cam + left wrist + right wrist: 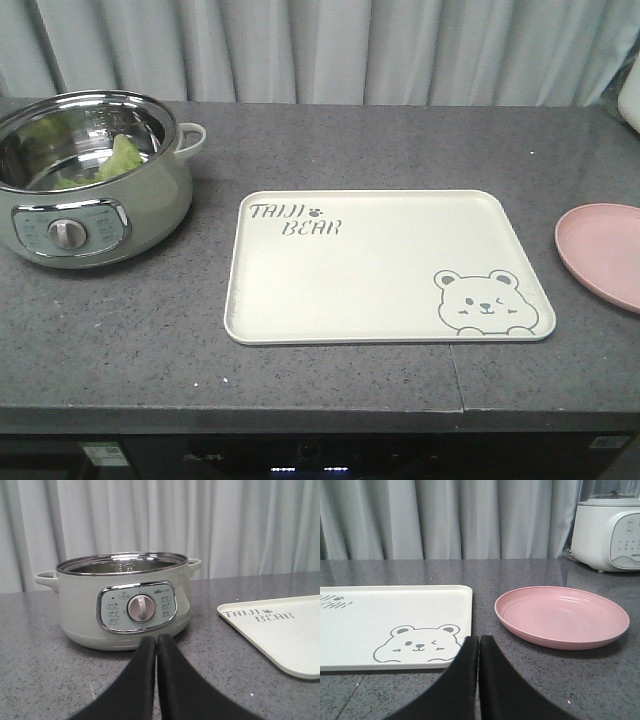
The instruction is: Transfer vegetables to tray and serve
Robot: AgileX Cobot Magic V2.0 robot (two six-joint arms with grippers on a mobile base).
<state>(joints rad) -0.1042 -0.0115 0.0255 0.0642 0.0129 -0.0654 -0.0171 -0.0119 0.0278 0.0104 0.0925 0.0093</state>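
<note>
Green lettuce leaves (118, 160) lie inside a steel-lined, pale-green electric pot (90, 215) at the far left of the counter. The cream tray (330, 290) with a bear drawing and "TAIJI BEAR" lettering lies empty in the middle; it also shows in the left wrist view (295, 640) and the right wrist view (370, 610). My left gripper (157, 641) is shut and empty, low in front of the pot (85, 620). My right gripper (479, 642) is shut and empty, near the tray's front right corner. Neither gripper shows in the front view.
A round pink plate (605, 250) lies right of the tray, also in the right wrist view (560, 615). A white blender base (607, 535) stands at the back right. Grey curtains hang behind the dark speckled counter (320, 390).
</note>
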